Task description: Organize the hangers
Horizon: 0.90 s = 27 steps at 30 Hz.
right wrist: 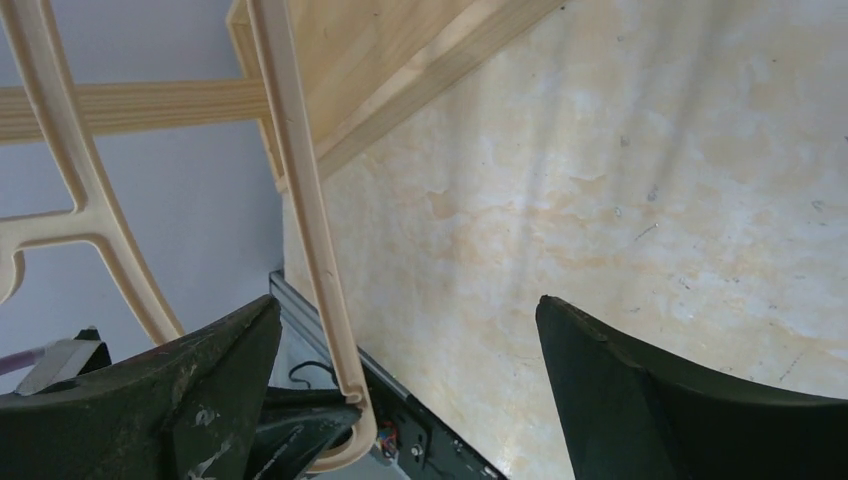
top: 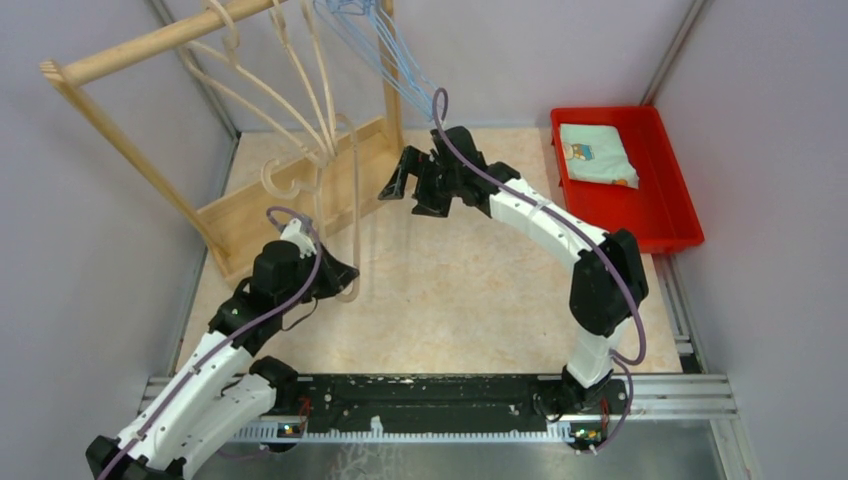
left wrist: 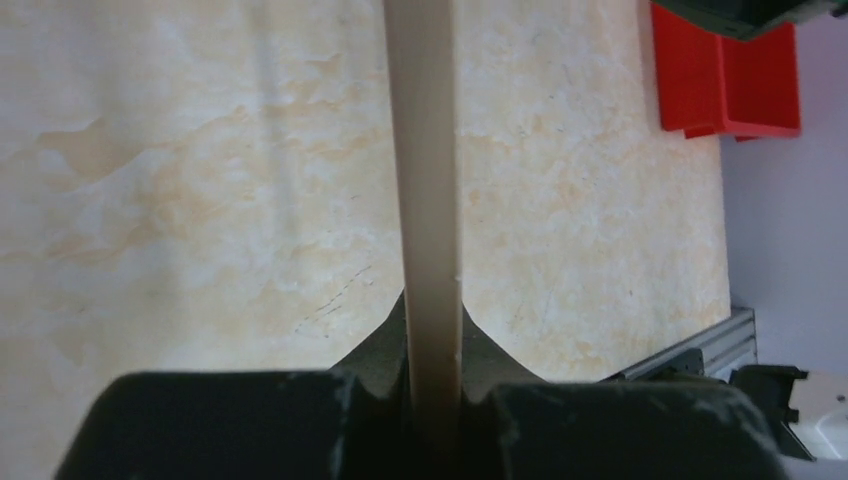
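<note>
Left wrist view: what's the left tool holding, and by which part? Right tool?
Left tool shut on a beige hanger, on its straight arm near the rounded end. Right tool open, holding nothing.

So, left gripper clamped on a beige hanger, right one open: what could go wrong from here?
The left gripper pinches the beige hanger only near its lower end, so it could pivot or slip when moved. Other beige hangers hang close beside it and might snag or get dragged. The open right gripper sits nearby and could be bumped.

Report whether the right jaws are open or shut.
Open: the right jaws stand wide apart in the wrist view, bare table between them, gripping nothing.
</note>
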### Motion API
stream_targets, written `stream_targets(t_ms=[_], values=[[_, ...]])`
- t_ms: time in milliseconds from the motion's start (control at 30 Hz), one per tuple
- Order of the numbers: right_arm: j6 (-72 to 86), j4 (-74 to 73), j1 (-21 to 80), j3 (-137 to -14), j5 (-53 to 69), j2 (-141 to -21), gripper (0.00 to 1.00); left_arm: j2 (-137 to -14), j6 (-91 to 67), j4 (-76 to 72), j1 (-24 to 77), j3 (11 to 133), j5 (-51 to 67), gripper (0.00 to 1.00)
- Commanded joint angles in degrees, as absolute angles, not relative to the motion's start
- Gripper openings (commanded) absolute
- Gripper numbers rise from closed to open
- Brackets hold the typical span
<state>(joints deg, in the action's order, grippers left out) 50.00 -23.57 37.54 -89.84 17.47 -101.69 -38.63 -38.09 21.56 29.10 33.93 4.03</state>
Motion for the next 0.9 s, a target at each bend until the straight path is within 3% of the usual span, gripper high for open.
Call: stream_targets(t_ms=[0, 233, 500, 867], values=[[47.42, -24.45, 36.68, -88.01, 16.05, -97.08, 0.97, -37.67, -43.8, 32.76, 28.92, 38.22, -8.46, 0.0], [45.11, -25.92, 35.5, -85.21, 15.38, -94.19, 0.99, -45.68, -48.62, 55.07, 28.88, 48.22, -28.66, 0.0], [35.46, -35.2, 35.33, -85.24, 9.55, -90.41, 0.99, -55.28, -41.87, 59.37, 28.73, 66.18, -40.12, 0.0], [28.86, -38.72, 32.46, -74.5, 5.65, -84.31, 0.99, -63.66, -30.16, 59.14, 28.24, 85.76, -53.61, 0.0]])
